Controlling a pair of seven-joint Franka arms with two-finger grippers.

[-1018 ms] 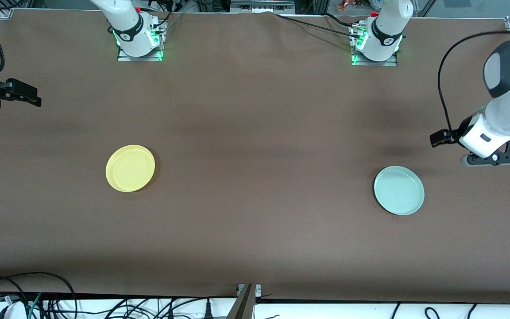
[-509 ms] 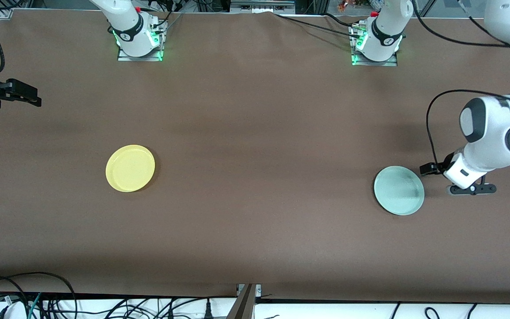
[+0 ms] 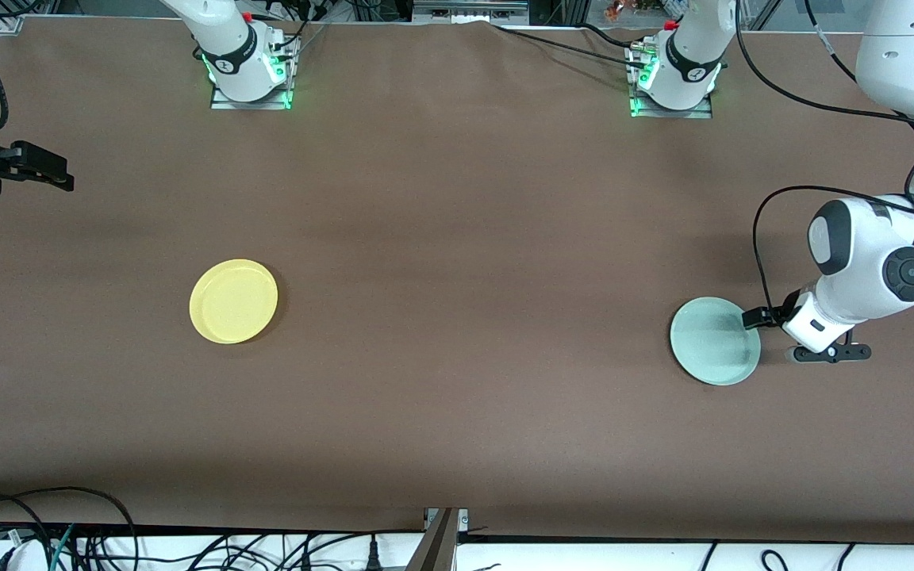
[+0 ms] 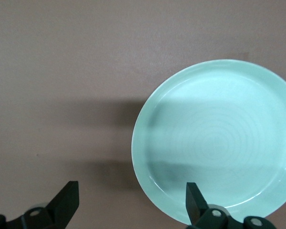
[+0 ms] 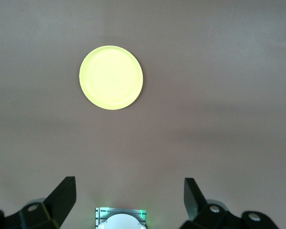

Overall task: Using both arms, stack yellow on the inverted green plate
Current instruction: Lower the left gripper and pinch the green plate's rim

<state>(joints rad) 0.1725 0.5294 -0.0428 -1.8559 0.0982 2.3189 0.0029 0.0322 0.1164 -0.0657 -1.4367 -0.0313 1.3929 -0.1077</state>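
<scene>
The yellow plate (image 3: 233, 301) lies rim up toward the right arm's end of the table; it also shows in the right wrist view (image 5: 111, 77). The pale green plate (image 3: 715, 341) lies rim up toward the left arm's end. My left gripper (image 3: 828, 353) hangs just beside the green plate. In the left wrist view it (image 4: 132, 191) is open and empty, with the green plate's (image 4: 214, 143) rim between its fingers. My right gripper (image 3: 36, 170) waits high at the table's end, well away from the yellow plate. It (image 5: 130, 186) is open and empty.
The brown table (image 3: 457, 238) holds only the two plates. The arm bases (image 3: 249, 75) (image 3: 671, 79) stand along its edge farthest from the front camera. Cables (image 3: 68, 539) hang below its nearest edge.
My left arm has swung down and in toward the green plate, bringing its gripper to the plate's edge. The right arm and both plates have not moved.
</scene>
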